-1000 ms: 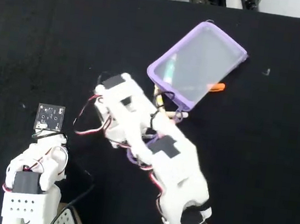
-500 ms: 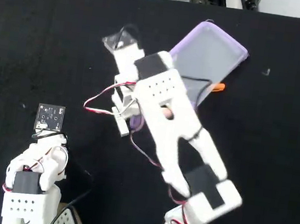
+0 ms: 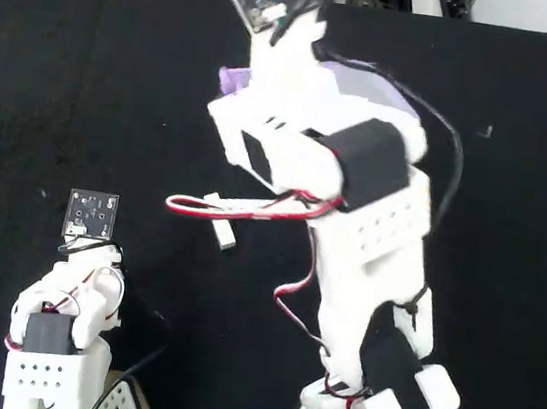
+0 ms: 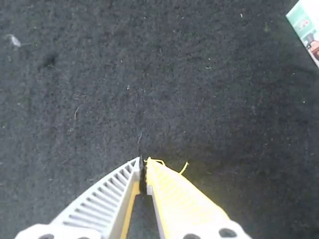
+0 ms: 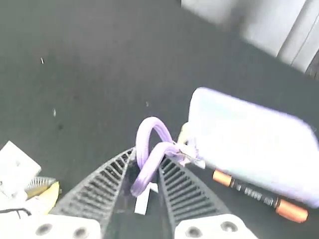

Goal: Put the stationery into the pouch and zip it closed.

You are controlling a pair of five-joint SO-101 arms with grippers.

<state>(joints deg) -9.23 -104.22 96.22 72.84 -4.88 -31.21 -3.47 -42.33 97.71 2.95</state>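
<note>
Black worktop (image 3: 60, 65): my right pincer (image 5: 147, 158) grips the pouch (image 5: 249, 144) by its loop (image 5: 149, 137).
Pen (image 5: 251, 195) lies at the pouch's edge; my left pincer (image 4: 142, 163) is closed, empty, near the worktop.

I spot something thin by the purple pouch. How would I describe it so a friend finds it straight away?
Look over the black table to the pale purple pouch, whose loop sits in the right hand. Right beside the pouch's long edge lies a pen. It is the one slim dark stick with orange ends.
</note>
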